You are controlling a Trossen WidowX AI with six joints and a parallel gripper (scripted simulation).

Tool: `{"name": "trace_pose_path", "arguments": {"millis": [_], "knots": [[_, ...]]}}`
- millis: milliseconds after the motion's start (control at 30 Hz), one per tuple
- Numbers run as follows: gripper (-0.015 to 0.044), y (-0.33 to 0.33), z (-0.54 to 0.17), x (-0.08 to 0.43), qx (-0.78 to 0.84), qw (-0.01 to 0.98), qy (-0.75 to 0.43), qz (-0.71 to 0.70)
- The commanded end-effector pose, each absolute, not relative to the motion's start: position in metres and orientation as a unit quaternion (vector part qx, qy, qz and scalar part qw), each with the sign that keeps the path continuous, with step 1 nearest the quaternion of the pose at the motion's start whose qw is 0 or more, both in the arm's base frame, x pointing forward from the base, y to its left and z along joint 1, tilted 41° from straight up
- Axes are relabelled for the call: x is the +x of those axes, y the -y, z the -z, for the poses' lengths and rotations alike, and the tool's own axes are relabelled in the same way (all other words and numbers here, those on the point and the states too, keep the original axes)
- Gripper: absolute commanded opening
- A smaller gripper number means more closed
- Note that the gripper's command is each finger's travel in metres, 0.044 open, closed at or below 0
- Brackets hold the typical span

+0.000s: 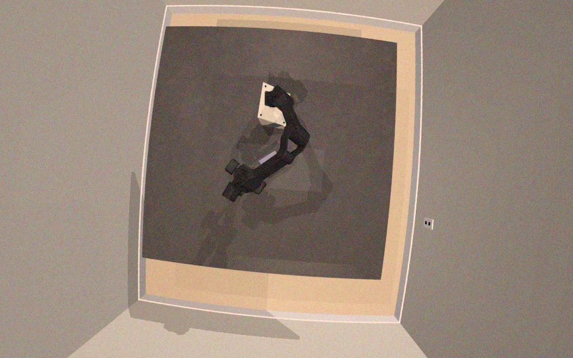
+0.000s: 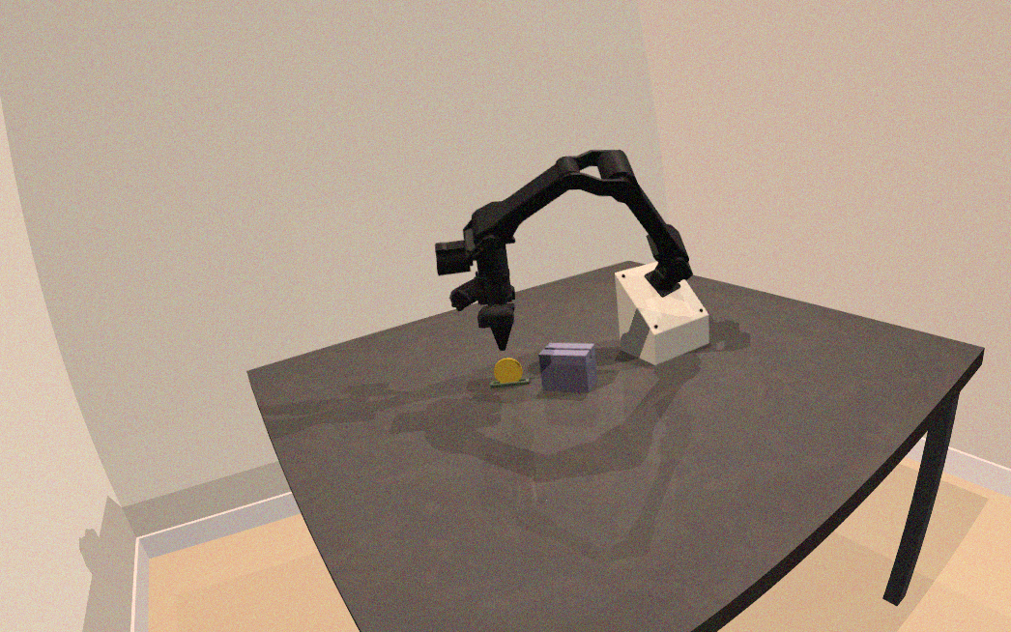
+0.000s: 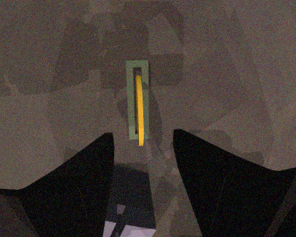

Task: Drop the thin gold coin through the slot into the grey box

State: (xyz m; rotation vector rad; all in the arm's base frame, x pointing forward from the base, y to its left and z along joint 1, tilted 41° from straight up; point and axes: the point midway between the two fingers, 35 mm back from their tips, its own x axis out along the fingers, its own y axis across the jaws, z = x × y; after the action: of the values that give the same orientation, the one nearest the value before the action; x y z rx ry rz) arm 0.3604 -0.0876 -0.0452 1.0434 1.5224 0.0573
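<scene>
The gold coin [image 2: 507, 370] [image 3: 140, 109] stands on its edge in the green holder [image 2: 498, 385] [image 3: 130, 94]. My gripper [image 2: 503, 348] [image 3: 143, 138] is open and empty, pointing down just above the coin. In the wrist view the coin shows between and a little ahead of the two fingertips, its thin edge running lengthwise between them. The grey box [image 2: 568, 372] stands beside the holder, its lid slot visible in the exterior view. The box also shows at the bottom of the wrist view [image 3: 135, 230], and partly past the arm in the top view [image 1: 267, 157]. The arm hides the coin and holder in the top view.
The white wedge-shaped base [image 1: 270, 111] [image 2: 679, 335] carries the arm, behind the box in the exterior view. The arm arches over the dark table [image 1: 351, 111] [image 2: 793, 408]. Shadows of the arm fall across the table top. The box is close to the coin holder.
</scene>
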Motion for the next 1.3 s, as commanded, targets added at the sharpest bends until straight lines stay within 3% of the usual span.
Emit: {"name": "trace_pose_path", "arguments": {"millis": [0, 1267], "knots": [[0.0161, 0.081, 0.052, 0.359, 0.454, 0.596, -0.661, -0.026], [0.0161, 0.043, 0.096, 0.366, 0.455, 0.596, -0.661, -0.027]]}}
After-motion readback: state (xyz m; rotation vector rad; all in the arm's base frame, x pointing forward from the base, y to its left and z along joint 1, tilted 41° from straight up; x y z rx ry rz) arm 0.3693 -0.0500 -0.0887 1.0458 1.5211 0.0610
